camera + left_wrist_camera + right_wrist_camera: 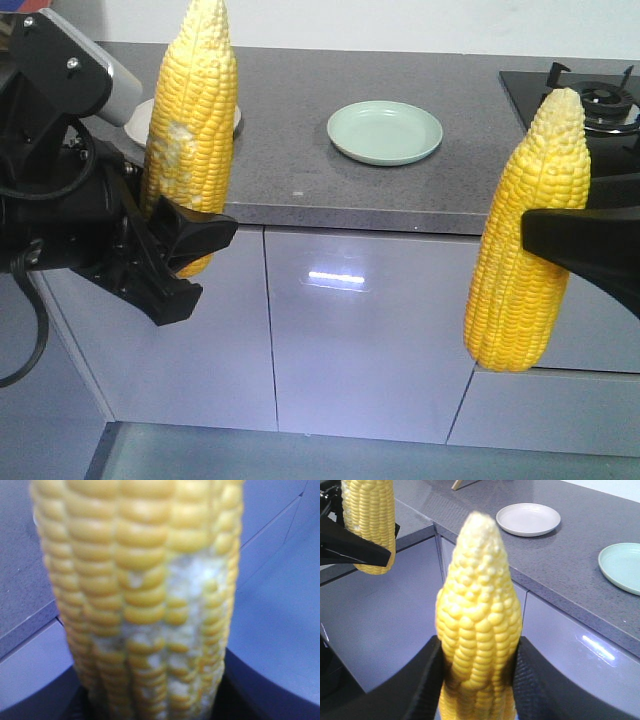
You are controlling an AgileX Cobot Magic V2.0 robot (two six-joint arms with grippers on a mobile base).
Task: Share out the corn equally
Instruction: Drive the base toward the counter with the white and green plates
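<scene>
Two cobs of corn are held upright in the air in front of the counter. My left gripper (185,235) is shut on the cob with whitish patches (192,120), which fills the left wrist view (145,595) and also shows at the top left of the right wrist view (369,520). My right gripper (545,235) is shut on a plain yellow cob (530,240), its pale tip pointing up. In the right wrist view this cob (479,620) stands between my two black fingers (530,675).
A pale green plate (385,131) lies on the grey countertop (290,110) at the middle. A white plate (528,519) lies further left, partly behind the left cob in the front view. A gas hob (590,100) is at the right. Grey cabinet doors (360,330) are below.
</scene>
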